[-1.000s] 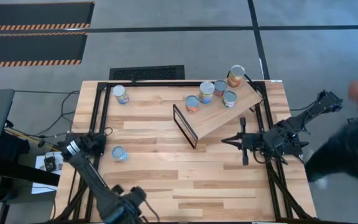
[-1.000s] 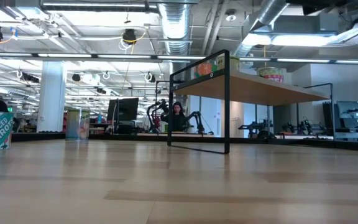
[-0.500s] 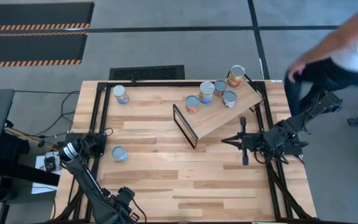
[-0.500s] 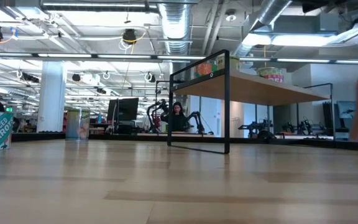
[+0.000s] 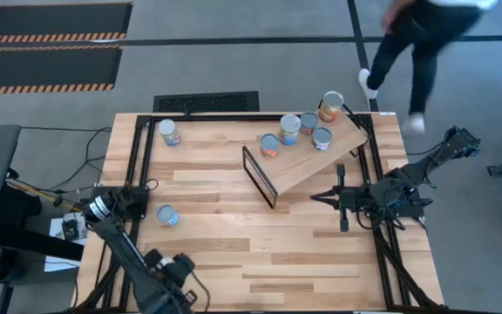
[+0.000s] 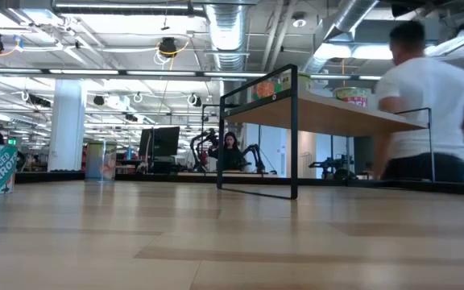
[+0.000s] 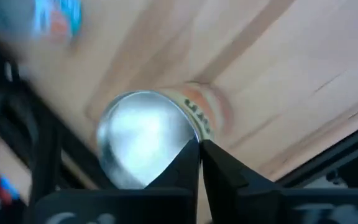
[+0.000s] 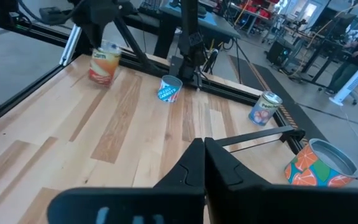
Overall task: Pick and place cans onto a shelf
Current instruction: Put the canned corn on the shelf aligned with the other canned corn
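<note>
The shelf (image 5: 314, 159) is a tilted light-wood board with a black frame (image 5: 258, 177) at its lower end. Several cans (image 5: 289, 129) stand on it. Two cans stand loose on the table's left side, one far (image 5: 169, 132) and one nearer (image 5: 166, 215). My left gripper (image 7: 199, 144) is shut at the near left, over an orange-labelled can (image 7: 145, 143) that stands upright on the table (image 8: 104, 63). My left arm (image 5: 166, 275) hides this can in the high view. My right gripper (image 8: 202, 144) is shut and empty, to the near right of the shelf (image 5: 321, 198). My left gripper's shut fingertips (image 7: 191, 152) stand over the edge of the can's silvery top (image 7: 135, 134), coming from above. Whether they touch it I cannot tell.
The slatted wooden table top (image 5: 260, 244) has open room at its middle and near side. Black rails (image 5: 142, 157) run along its left and right edges. A person (image 5: 425, 35) walks on the floor beyond the far right corner and also shows in the low view (image 6: 429, 113).
My left gripper has shifted a little toward the table's left edge. The person has walked past the table's right side toward the far right. The cans and the shelf have kept their places.
</note>
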